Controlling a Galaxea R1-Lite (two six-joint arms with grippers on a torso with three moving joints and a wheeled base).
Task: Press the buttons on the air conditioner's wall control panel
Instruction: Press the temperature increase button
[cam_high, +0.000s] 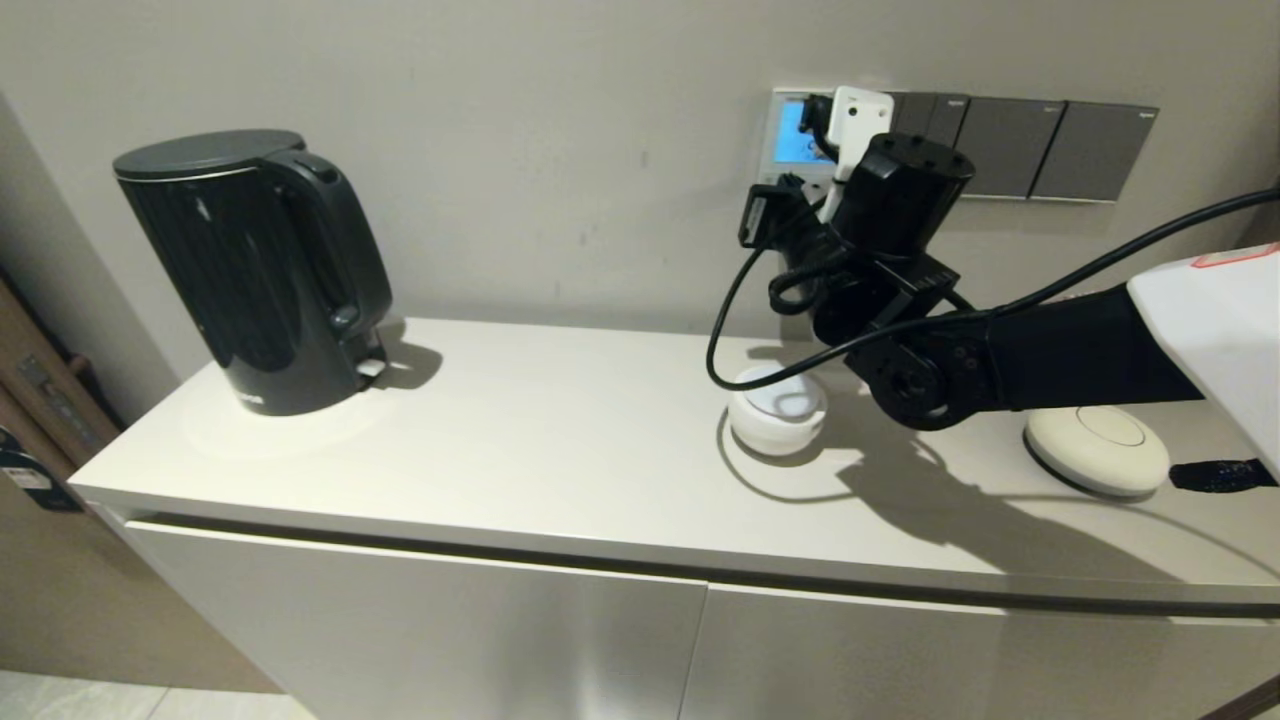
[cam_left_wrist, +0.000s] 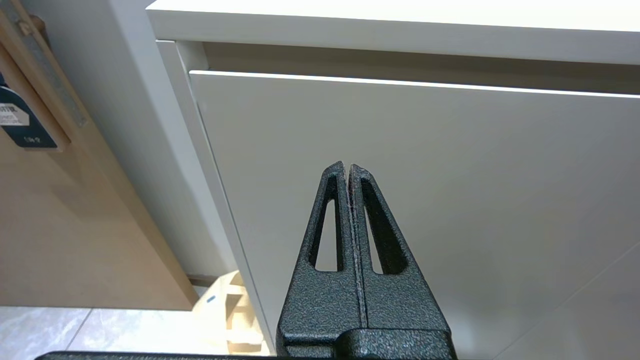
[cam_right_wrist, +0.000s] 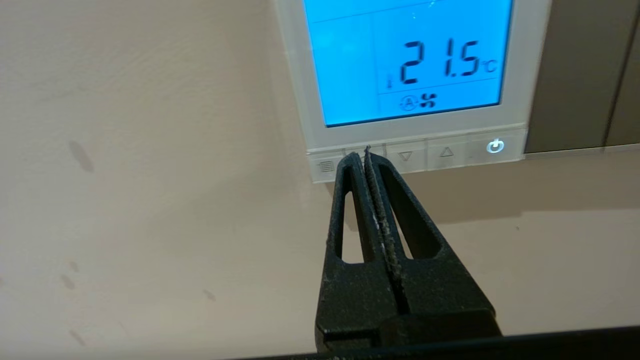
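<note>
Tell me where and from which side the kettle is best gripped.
By its handle: an upright loop on the black kettle, facing the right claw, with an open gap behind it. Probably come in level from that side, fingers closing across the loop.

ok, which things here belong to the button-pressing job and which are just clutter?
In the job:
- white-framed wall control panel with glowing blue screen
- row of pale buttons along its lower edge
- right gripper, shut, tips at the second button

Just lying about:
- black electric kettle
- small white round dish
- flat white disc
- dark grey switch plates
- left gripper, shut, parked by the cabinet front
</note>
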